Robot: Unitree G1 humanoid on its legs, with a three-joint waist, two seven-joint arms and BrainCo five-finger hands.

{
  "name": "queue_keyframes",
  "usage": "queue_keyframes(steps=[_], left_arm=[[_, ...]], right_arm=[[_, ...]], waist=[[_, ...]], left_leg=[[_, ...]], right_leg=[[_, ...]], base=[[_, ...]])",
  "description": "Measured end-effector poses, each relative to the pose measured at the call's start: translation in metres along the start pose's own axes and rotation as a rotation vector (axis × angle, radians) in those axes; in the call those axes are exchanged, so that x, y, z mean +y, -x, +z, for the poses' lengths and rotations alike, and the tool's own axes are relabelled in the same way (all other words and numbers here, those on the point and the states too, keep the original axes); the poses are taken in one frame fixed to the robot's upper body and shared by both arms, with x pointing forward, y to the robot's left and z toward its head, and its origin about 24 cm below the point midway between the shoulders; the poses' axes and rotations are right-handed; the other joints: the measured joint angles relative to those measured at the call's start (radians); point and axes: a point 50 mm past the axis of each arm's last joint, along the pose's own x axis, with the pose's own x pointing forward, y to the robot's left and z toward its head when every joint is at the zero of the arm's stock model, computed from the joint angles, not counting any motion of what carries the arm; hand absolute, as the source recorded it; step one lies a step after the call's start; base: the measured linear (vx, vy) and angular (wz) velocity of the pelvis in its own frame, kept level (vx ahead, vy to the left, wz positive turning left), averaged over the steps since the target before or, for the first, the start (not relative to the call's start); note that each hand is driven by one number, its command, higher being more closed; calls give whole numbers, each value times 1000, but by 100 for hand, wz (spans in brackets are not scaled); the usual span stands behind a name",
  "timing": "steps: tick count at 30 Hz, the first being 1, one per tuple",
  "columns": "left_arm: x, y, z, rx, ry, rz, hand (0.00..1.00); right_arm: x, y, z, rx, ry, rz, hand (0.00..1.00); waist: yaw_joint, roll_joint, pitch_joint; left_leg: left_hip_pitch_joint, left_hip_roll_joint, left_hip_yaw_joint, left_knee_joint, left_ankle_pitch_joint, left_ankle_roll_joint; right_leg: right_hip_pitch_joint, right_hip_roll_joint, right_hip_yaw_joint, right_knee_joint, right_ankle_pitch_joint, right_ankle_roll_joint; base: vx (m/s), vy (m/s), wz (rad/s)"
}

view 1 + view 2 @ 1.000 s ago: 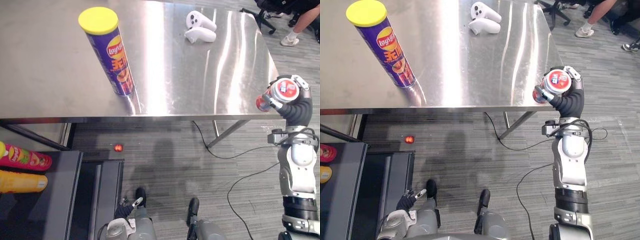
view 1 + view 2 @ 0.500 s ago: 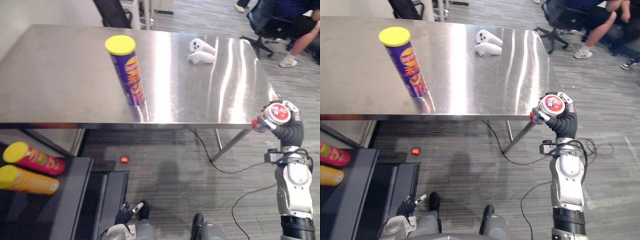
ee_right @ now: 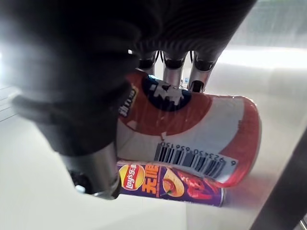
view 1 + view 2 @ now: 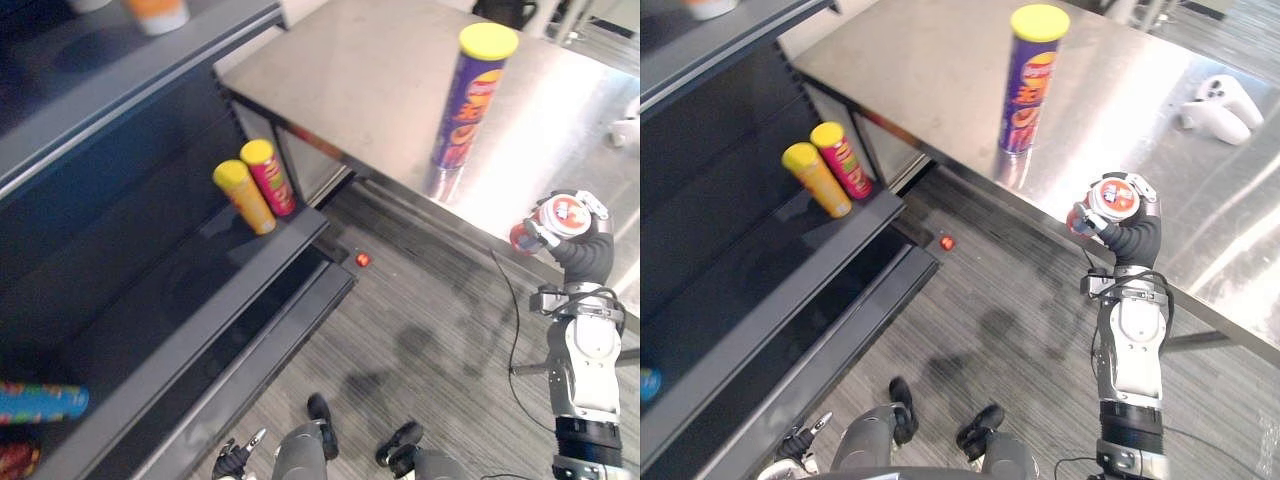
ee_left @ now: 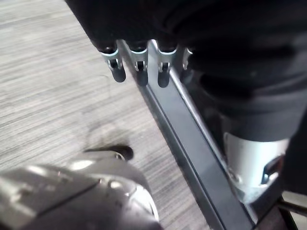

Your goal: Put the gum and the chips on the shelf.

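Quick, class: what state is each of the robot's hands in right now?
Left hand: open, fingers relaxed, holding nothing.
Right hand: shut on the red-and-white gum container.

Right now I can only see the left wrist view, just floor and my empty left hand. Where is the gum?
Observer: The gum canister is in the right hand, fingers curled round it, near the steel table and its edge.
Operator: And the chips?
Observer: The purple chips tube with the yellow lid stands upright on that table.
Operator: Is there stuff on the shelf already?
Observer: Yes, a yellow tube and a red tube sit side by side on the dark shelf.
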Motion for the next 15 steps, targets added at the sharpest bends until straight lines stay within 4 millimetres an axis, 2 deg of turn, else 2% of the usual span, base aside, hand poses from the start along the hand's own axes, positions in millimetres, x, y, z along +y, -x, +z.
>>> queue_keyframes(steps=[1, 3, 5, 6, 10, 13, 15], left_arm=[[-2, 0, -2, 8, 3, -3, 0], [0, 3, -12, 37, -21, 2, 0], [2, 3, -12, 40, -32, 6, 0], [5, 4, -16, 58, -43, 13, 0], [12, 7, -27, 93, -83, 22, 0], [21, 5, -20, 73, -98, 41, 0], [25, 4, -15, 61, -101, 52, 0]], right_arm=[[-2, 1, -1, 4, 4, -7, 100], [-22, 10, -4, 38, 42, -74, 100], [-26, 12, -5, 45, 43, -95, 100], [-25, 14, -7, 55, 41, -96, 100], [-23, 14, -4, 42, 59, -87, 100], [-19, 15, -7, 58, 47, -100, 100], [-18, 16, -8, 64, 39, -110, 100]], waist=[[-6, 2, -1], [-17, 37, -20], [-24, 38, -16], [-29, 24, -16], [-28, 14, -13], [-25, -1, -4], [-12, -9, 1]], left_leg=[[15, 2, 8, -10, -1, -11], [78, -10, 32, -177, 2, -59], [84, -29, 38, -239, 11, -74], [87, -65, 20, -285, 37, -61], [111, -131, 2, -343, 46, -34], [111, -146, -2, -343, 53, -28], [113, -146, -1, -346, 55, -25]], right_leg=[[5, -1, -12, 0, 0, 0], [3, -15, -111, 34, 0, 2], [1, -33, -144, 60, -5, 8], [-2, -72, -170, 95, -4, 9], [4, -154, -178, 168, 7, 25], [3, -167, -173, 174, 16, 32], [3, -161, -167, 164, 20, 32]], base=[[-109, 54, 104], [-149, 229, 111], [-134, 191, 80], [-115, 147, 63], [-104, 188, 29], [-48, 101, 5], [-17, 33, -3]])
